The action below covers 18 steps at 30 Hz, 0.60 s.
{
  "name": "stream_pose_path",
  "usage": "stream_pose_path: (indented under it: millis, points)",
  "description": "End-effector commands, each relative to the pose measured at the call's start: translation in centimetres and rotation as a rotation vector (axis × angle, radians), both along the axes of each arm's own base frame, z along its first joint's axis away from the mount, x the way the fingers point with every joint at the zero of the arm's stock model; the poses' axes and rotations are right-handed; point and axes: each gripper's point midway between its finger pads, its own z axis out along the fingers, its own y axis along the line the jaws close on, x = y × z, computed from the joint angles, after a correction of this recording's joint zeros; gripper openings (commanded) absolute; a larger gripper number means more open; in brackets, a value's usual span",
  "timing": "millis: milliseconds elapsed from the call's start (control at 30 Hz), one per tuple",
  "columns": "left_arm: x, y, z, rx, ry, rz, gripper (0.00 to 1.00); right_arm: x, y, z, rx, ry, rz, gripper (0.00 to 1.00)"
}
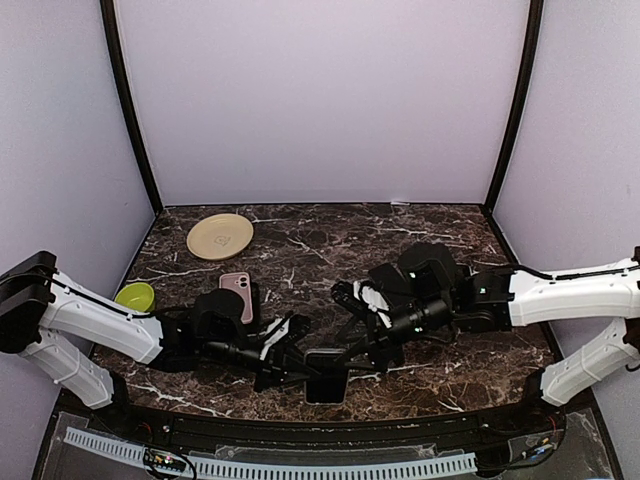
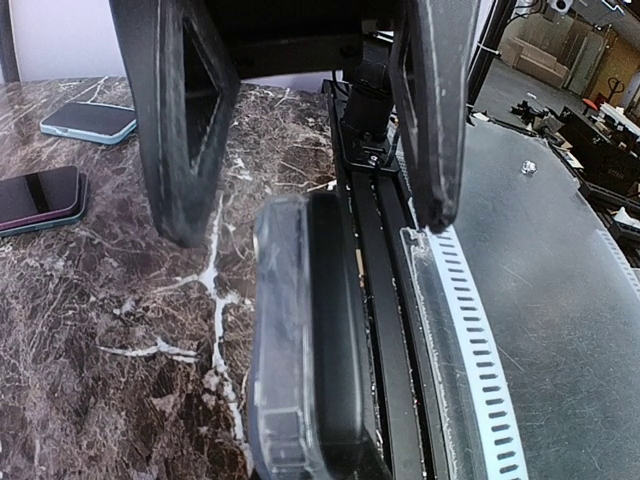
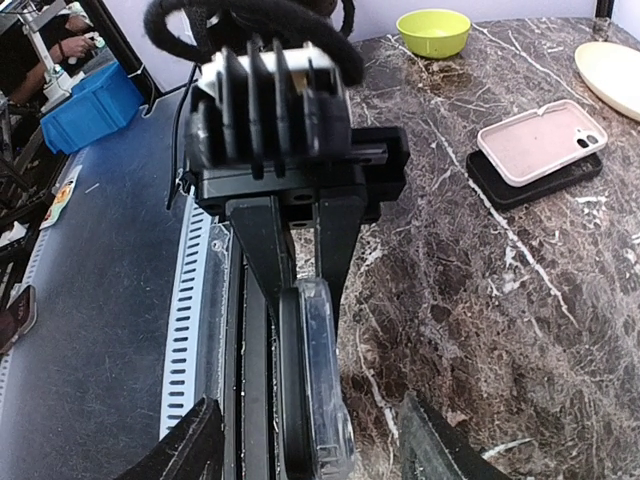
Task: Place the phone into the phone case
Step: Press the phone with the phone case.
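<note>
Left gripper (image 2: 312,225) clamped on phone (image 2: 338,340), which is held in the air above the near rim of the table (image 2: 120,330). Clear case (image 2: 278,330) sits against one face, can't tell if fully seated. Right gripper (image 3: 308,408) unclenched, straddling phone, not touching. Pink case (image 3: 540,140) lies well apart.

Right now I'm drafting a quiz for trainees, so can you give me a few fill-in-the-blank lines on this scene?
1. The left hand is shut on the ___.
2. The right hand, shut or open, is ___.
3. The one green thing here is a ___.
4. The plate lies far back on the ___ side.
Missing words: phone; open; bowl; left.
</note>
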Motion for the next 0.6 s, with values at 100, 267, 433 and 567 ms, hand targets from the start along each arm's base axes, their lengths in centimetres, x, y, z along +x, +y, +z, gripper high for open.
stream_pose_path:
  millis: [100, 267, 433, 567]
  points:
    - [0.1, -0.5, 3.5, -0.117, -0.081, -0.013, 0.00, -0.1, 1.2, -1.5, -0.009, 0.005, -0.017, 0.55]
    - [0.1, -0.5, 3.4, -0.115, -0.078, -0.012, 0.00, -0.1, 1.6, -1.7, -0.014, 0.000, -0.018, 0.33]
    - [0.1, -0.5, 3.3, -0.111, -0.073, -0.014, 0.00, 0.2, 1.7, -1.3, -0.009, -0.028, -0.035, 0.07]
    - [-0.1, -0.6, 3.4, -0.115, -0.063, -0.021, 0.05, 0.5, 1.9, -0.4, 0.008, -0.058, -0.053, 0.02]
